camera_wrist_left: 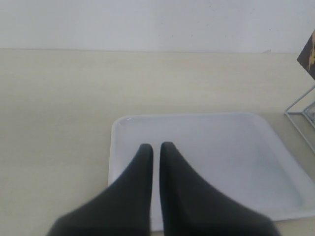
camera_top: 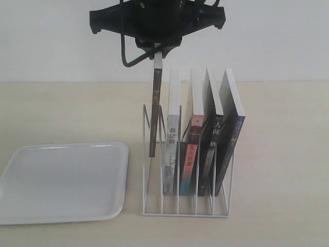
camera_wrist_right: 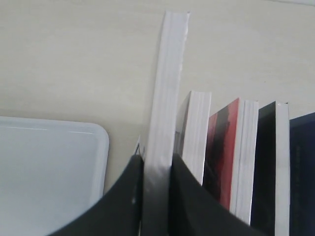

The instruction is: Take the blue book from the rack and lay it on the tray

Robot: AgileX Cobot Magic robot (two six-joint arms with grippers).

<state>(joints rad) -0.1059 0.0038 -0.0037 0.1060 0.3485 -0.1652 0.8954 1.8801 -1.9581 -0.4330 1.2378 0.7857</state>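
Note:
My right gripper (camera_top: pixel 159 51) (camera_wrist_right: pixel 157 164) is shut on the top edge of the thin blue book (camera_top: pixel 155 113) (camera_wrist_right: pixel 167 98), which hangs upright with its dark spine forward and white page edges up. The book is raised well above its neighbours, and its lower end is still inside the leftmost slot of the white wire rack (camera_top: pixel 185 212). A dark cover corner with orange marks (camera_wrist_left: pixel 308 54) shows in the left wrist view. The white tray (camera_top: pixel 61 180) (camera_wrist_left: pixel 221 147) (camera_wrist_right: pixel 44 167) lies flat to the left of the rack. My left gripper (camera_wrist_left: pixel 156 146) hovers shut and empty in front of the tray.
Several books stay in the rack: a white-spined one (camera_top: pixel 172 139), a red-and-teal one (camera_top: pixel 190 149), a black-spined one (camera_top: pixel 208 149) and a navy one (camera_top: pixel 231 134) leaning at the far right. A rack corner (camera_wrist_left: pixel 298 115) stands just right of the tray. The table is pale wood.

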